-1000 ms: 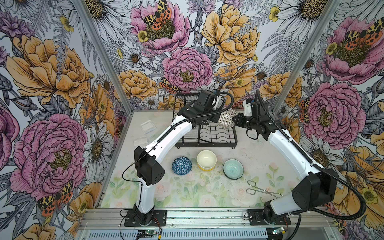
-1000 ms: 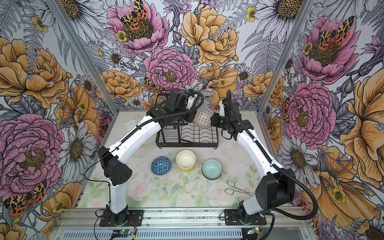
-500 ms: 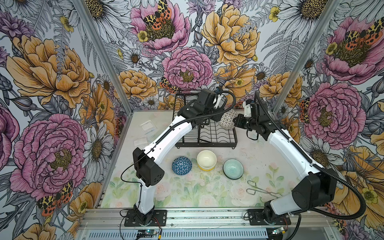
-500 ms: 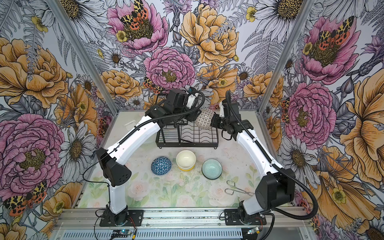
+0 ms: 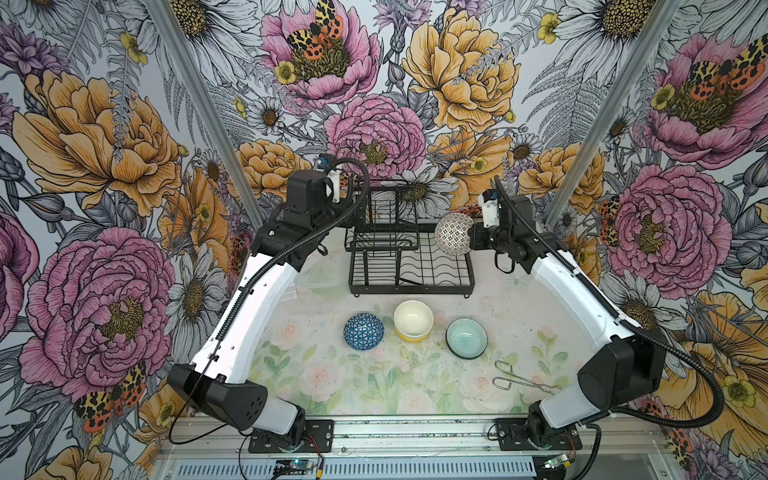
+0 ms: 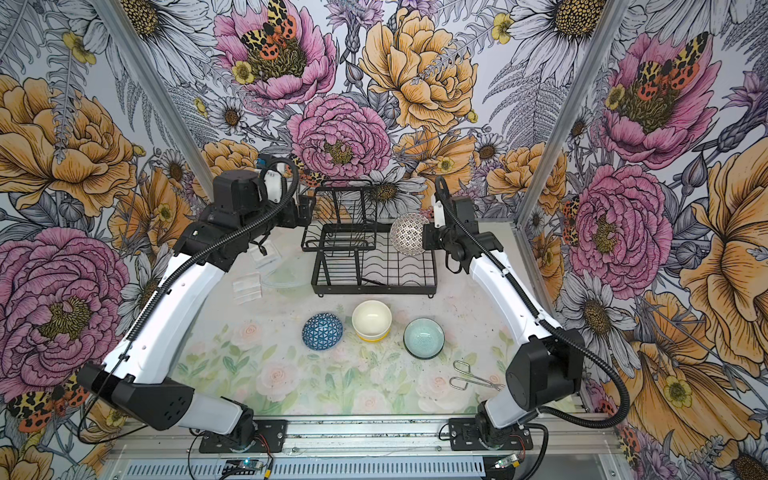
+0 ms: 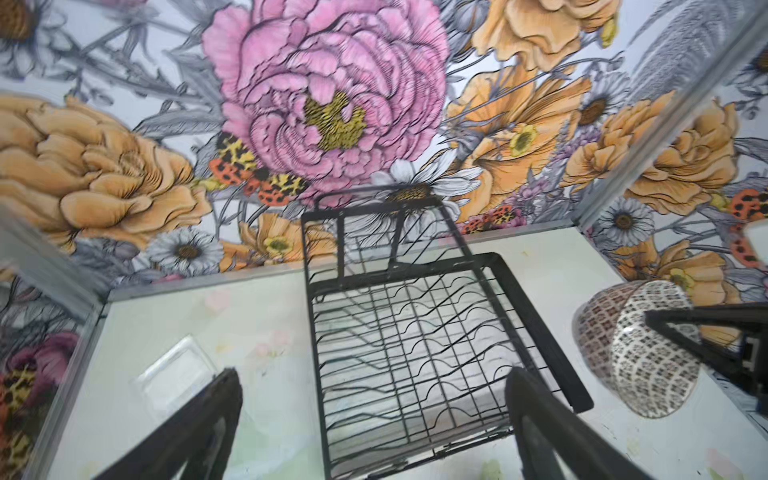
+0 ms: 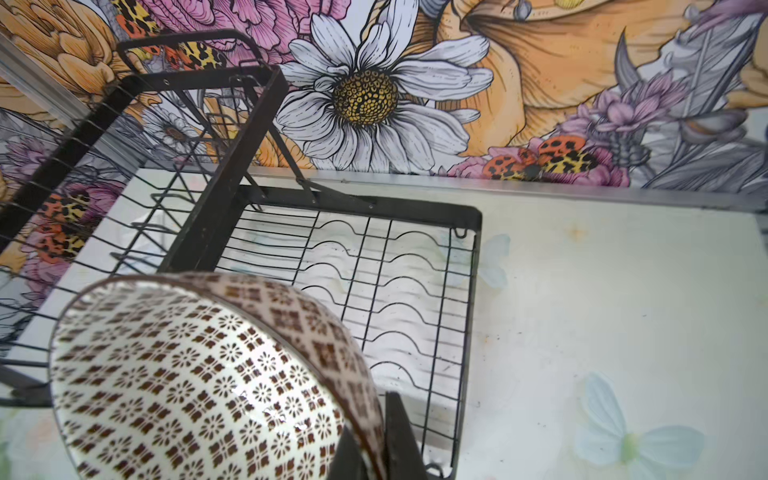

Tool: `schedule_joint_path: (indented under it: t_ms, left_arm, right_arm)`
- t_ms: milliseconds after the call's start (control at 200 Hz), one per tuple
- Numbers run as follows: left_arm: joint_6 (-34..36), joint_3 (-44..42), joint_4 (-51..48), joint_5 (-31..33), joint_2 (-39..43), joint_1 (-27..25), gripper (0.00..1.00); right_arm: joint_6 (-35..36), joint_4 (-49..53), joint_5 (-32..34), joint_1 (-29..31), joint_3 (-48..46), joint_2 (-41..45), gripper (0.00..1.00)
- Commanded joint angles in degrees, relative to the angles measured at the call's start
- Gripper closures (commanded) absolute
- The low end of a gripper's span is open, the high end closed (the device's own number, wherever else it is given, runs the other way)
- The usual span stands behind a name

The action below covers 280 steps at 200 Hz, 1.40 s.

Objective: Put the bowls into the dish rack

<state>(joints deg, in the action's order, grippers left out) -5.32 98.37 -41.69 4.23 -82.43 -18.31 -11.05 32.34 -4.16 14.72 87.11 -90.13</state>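
Left fingers [image 7: 199, 419] have withdrawn from the mosaic bowl [image 5: 453, 232] to the left end of the dish rack [image 5: 409, 286], spread wide, empty. Rack stands at the bench [image 5: 519, 316] rear. Bowl hangs on edge over its right end, opening toward the right fingers [image 8: 401, 444] clamping its rim.

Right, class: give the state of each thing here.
Black wire dish rack: empty.
Dark-and-white mosaic round bowl: tipped on edge, held aloft.
Blue triangle-patterned bowl: upside down.
Cream bowl: upright, nested in yellow bowl.
Pale teal bowl: upright, empty.
Left gripper: open, empty.
Right gripper: shut on mosaic bowl's rim.
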Motion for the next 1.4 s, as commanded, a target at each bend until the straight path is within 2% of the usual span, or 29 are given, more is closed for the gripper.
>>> schedule_joint_path:
  t_ms: [0,100,245,460,650,1111,1396]
  left_arm:
    - [-5.39,-8.51,0.16,-3.02,2.76,4.86,0.01]
    - [-7.42,-15.05,2.12,-4.92,4.94,7.75,0.01]
    - [-8.47,-22.16,5.25,-6.11,6.61,8.74,0.01]
    - [-10.06,-29.02,8.61,-10.62,6.82,11.55,0.01]
    - [-10.25,-29.86,9.95,-12.35,5.27,12.11,0.01]
    - [-10.15,-29.84,10.38,-13.83,4.69,12.37,0.01]
    - [-10.05,-29.57,10.37,-14.36,4.74,12.33,0.01]
  right_arm:
    - [10.20,-9.74,8.30,0.39,4.31,-5.01,1.00]
    - [15.21,-14.15,9.84,0.67,7.54,-11.10,1.00]
    - [20.11,-17.25,12.10,0.68,12.25,-19.41,1.00]
    - [25.06,-21.64,11.79,1.51,14.51,-26.51,1.00]
    - [31.67,-42.05,11.61,3.02,4.63,-27.51,1.00]
    - [41.72,-57.02,15.34,6.61,3.94,-35.42,1.00]
    - [45.53,-63.02,17.08,7.52,4.38,-39.22,1.00]
